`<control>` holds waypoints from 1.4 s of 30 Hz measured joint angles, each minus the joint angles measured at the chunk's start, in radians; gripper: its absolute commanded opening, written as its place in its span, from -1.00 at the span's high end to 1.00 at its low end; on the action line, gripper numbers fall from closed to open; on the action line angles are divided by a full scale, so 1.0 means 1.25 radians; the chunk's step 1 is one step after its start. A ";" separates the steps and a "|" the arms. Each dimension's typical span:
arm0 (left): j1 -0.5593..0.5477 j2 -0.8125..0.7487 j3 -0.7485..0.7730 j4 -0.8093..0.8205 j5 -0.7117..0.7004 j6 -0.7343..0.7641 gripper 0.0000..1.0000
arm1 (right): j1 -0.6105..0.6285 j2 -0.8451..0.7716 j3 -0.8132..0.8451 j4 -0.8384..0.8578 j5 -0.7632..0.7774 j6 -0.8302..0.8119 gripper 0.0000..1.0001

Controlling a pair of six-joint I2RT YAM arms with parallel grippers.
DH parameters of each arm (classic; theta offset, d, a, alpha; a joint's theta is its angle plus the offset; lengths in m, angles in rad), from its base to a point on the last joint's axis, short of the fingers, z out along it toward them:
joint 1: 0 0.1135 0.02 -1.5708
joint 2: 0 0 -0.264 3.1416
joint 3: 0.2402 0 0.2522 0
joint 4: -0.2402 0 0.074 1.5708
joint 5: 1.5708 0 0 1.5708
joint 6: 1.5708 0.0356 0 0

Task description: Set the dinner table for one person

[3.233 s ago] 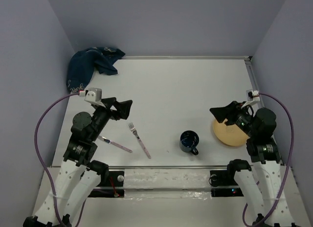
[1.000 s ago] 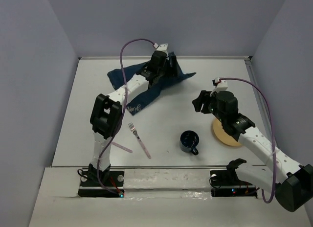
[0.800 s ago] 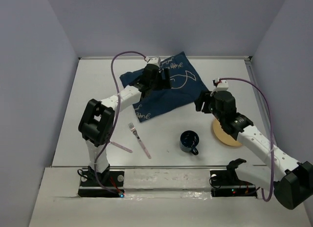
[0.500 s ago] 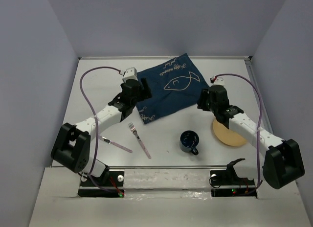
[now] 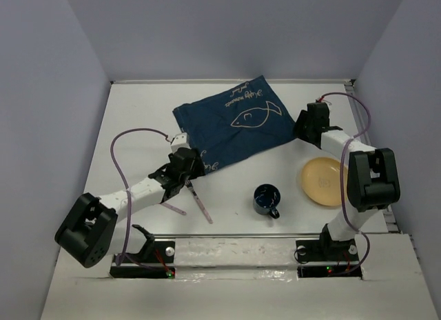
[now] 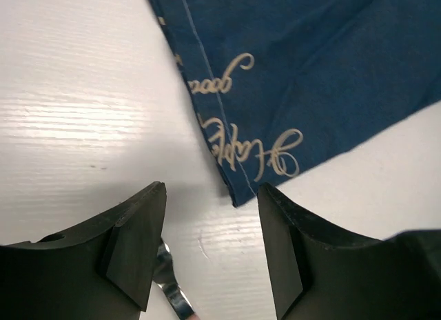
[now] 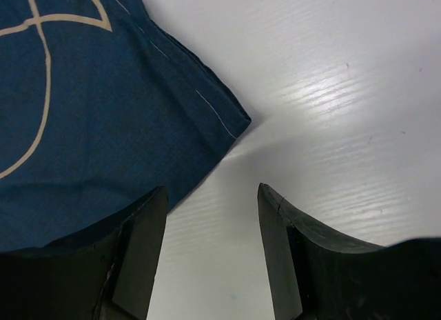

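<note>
1. Top view: the white bench (image 5: pixel 138 113) fills most of the frame. The blue fish cloth (image 5: pixel 238 127) is spread flat on it, upper middle. The left pincer (image 5: pixel 195 171) hovers at the cloth's lower-left corner, right over the tine end of the fork (image 5: pixel 202 204). The fork's long axis runs diagonally from there down towards the lower right. The knife (image 5: pixel 171 208) lies just left of it, the mug (image 5: pixel 267 199) is lower middle and the plate (image 5: pixel 322 181) sits on the right. The right pincer (image 5: pixel 302 125) is at the cloth's right corner, above the plate.
2. Left wrist view: the left pincer (image 6: pixel 212 196) has its jaws wide with nothing in them. The cloth (image 6: pixel 310 72) corner pokes in at the gap, and the fork (image 6: pixel 172 296) tines peek in at the bottom edge by the left-hand finger.
3. Right wrist view: the right pincer (image 7: pixel 210 203) is also wide and empty. The cloth (image 7: pixel 83 113) fills the upper left and bare bench (image 7: pixel 331 92) the right.
4. My guess: the fork is the left arm's job since it's practically underneath. The handle trails back toward the frame's bottom, so that pincer would need to close across that diagonal. The plate is nearer the right arm.
</note>
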 measured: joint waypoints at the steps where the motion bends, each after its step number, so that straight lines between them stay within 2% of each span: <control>1: -0.013 -0.009 -0.001 -0.003 -0.006 -0.002 -0.33 | -0.002 0.014 0.005 0.001 -0.002 0.003 -0.18; 7: -0.069 0.016 0.004 0.000 -0.040 -0.004 -0.30 | -0.031 0.092 0.037 0.003 -0.043 0.036 -0.14; 14: -0.099 0.089 0.013 0.005 -0.052 -0.013 -0.22 | -0.077 0.105 0.040 0.007 -0.088 0.048 -0.10; 16: -0.108 0.100 0.013 0.006 -0.054 -0.016 -0.19 | -0.086 0.115 0.046 0.009 -0.101 0.048 -0.04; 31: -0.113 0.165 0.027 0.056 -0.110 -0.028 -0.19 | -0.094 0.194 0.081 0.094 -0.223 0.068 0.04; 35: -0.113 0.168 0.027 0.079 -0.107 -0.039 -0.16 | -0.094 0.199 0.081 0.110 -0.231 0.069 0.16; 39: -0.113 0.153 0.020 0.109 -0.106 -0.049 -0.04 | -0.094 0.201 0.080 0.110 -0.231 0.069 0.33; 42: -0.113 0.151 0.020 0.120 -0.106 -0.055 -0.04 | -0.094 0.201 0.075 0.115 -0.231 0.073 0.37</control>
